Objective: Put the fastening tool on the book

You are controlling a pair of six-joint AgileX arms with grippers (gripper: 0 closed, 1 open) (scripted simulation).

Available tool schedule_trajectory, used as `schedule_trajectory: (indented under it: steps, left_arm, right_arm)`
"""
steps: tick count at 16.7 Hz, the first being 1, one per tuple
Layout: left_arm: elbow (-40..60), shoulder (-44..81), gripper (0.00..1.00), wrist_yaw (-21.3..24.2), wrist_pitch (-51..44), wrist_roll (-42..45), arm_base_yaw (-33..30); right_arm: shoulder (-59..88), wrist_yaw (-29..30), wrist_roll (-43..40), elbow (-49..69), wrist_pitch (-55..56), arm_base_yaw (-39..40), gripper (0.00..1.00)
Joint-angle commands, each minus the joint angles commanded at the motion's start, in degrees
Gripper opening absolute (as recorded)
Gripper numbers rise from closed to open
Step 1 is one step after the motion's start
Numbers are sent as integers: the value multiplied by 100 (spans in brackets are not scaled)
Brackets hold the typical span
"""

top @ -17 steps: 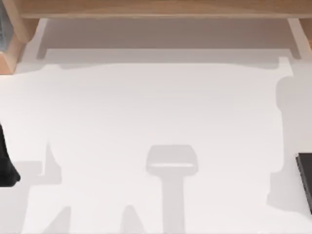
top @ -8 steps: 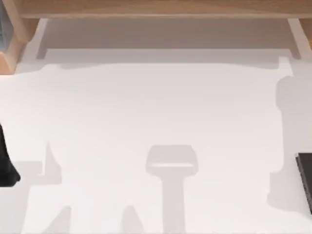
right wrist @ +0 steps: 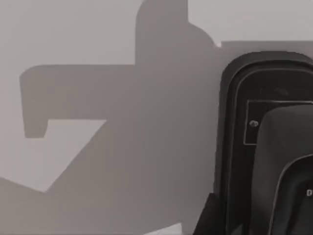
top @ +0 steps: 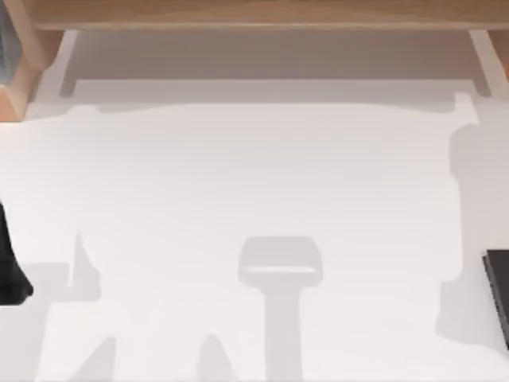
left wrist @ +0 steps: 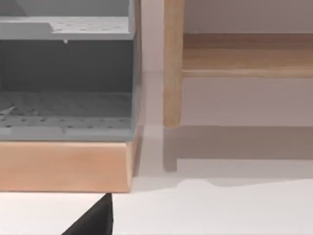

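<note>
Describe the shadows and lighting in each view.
Top view: soft grey shadows fall across the white table, one T-shaped near the front middle. Left wrist view: the wooden post casts a shadow on the table beside the grey rack. Right wrist view: a broad angular shadow lies beside a black object.

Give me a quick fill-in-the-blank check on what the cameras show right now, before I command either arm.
1. In the top view, a black object lies at the table's ___ edge.
2. The table top is plain ___ in colour.
3. In the left wrist view, the grey perforated rack sits on a base made of ___.

Missing words: right; white; wood
</note>
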Motion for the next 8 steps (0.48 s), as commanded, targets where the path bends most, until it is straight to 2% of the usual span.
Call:
schedule_trajectory:
  steps: [4,8]
  left_arm:
    - [0,0,100,0,0,0,0]
    - [0,0,100,0,0,0,0]
  right_arm:
    - [-451,12,8,-199,-22,-26,0]
    - [-1378,67,140,-1086,126,9,0]
